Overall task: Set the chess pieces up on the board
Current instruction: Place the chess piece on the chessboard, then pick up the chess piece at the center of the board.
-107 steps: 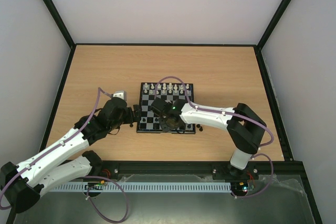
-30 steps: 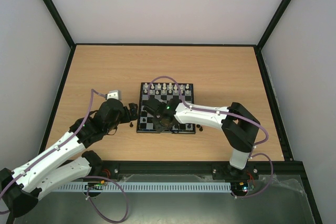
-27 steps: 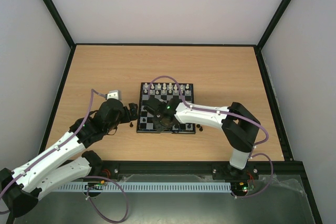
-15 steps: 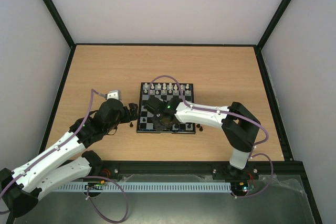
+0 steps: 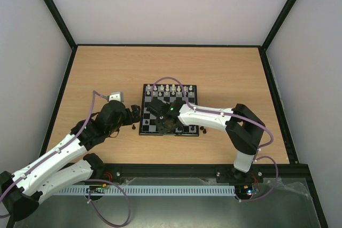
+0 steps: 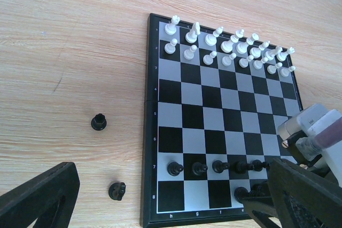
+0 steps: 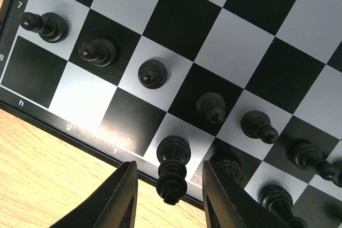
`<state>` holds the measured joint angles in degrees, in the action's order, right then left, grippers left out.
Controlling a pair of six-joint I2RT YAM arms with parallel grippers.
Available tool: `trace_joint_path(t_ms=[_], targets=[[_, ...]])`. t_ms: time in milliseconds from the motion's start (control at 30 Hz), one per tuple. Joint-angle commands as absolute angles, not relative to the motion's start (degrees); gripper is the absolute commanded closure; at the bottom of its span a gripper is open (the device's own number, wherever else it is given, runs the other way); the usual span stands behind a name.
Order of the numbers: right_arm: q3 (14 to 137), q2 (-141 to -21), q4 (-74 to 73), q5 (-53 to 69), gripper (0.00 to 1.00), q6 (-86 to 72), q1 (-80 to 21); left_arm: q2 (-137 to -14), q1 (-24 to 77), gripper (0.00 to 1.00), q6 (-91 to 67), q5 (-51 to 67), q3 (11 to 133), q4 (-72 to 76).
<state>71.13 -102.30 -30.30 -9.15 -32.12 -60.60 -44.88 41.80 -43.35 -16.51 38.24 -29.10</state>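
Observation:
The board (image 5: pixel 152 105) lies mid-table, with white chess pieces (image 5: pixel 170 89) in its two far rows. In the left wrist view the board (image 6: pixel 214 100) shows those white pieces (image 6: pixel 230 46) and a row of black pawns (image 6: pixel 214 166) near its front. My right gripper (image 5: pixel 163 124) hovers over the board's near edge. In its wrist view it (image 7: pixel 169 185) is open, a tall black piece (image 7: pixel 172 166) standing untouched between its fingers (image 7: pixel 120 196) on a light back-row square. My left gripper (image 5: pixel 134 115) is open and empty beside the board's left edge.
Two loose black pieces (image 6: pixel 98 122) (image 6: pixel 117 190) lie on the wooden table left of the board. More small black pieces (image 5: pixel 203 130) lie off the board's near right corner. Black pawns (image 7: pixel 96 52) and other back-row pieces crowd round the right gripper.
Since 3.6 s ago my right gripper has moved left along the board's near edge, and my left gripper has drawn back from the board. In the last second, nothing visible.

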Motion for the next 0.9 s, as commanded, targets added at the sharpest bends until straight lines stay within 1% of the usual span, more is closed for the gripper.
trace_joint_path(t_ms=[0, 67, 133, 467, 500, 567, 700, 767, 867], targets=[[73.20, -99.31, -34.95, -10.83, 0.63, -31.47, -60.24, -45.13, 41.48, 0.00, -43.85, -16.52, 37.88, -29.14], [73.32, -97.21, -35.61, -11.59, 0.59, -31.53, -60.03, -45.66, 41.48, 0.01, -43.94, -16.40, 37.55, -28.86], [73.11, -94.56, -36.55, -12.25, 0.57, -31.66, -59.50, -46.78, 41.44, 0.00, -43.99, -15.95, 36.93, -28.16], [67.16, -82.01, -38.59, -13.84, 0.55, -31.78, -55.40, -55.99, 41.31, 0.01, -45.09, -13.56, 34.52, -25.69], [66.48, -80.84, -38.58, -13.69, 0.55, -31.69, -55.11, -56.39, 41.31, 0.02, -45.31, -13.40, 34.09, -25.67], [64.84, -79.01, -38.34, -13.46, 0.55, -31.53, -54.62, -57.27, 41.31, 0.09, -45.88, -13.28, 33.13, -25.59], [61.72, -76.43, -37.33, -12.64, 0.55, -31.38, -53.99, -60.06, 41.29, 0.43, -46.23, -11.72, 31.76, -24.26], [60.52, -75.51, -36.79, -12.19, 0.56, -31.23, -53.87, -61.60, 41.26, 0.55, -46.10, -10.90, 31.23, -23.31], [59.21, -74.75, -36.24, -11.89, 0.56, -30.92, -53.68, -64.46, 41.31, 0.65, -45.68, -10.85, 31.02, -22.53]])
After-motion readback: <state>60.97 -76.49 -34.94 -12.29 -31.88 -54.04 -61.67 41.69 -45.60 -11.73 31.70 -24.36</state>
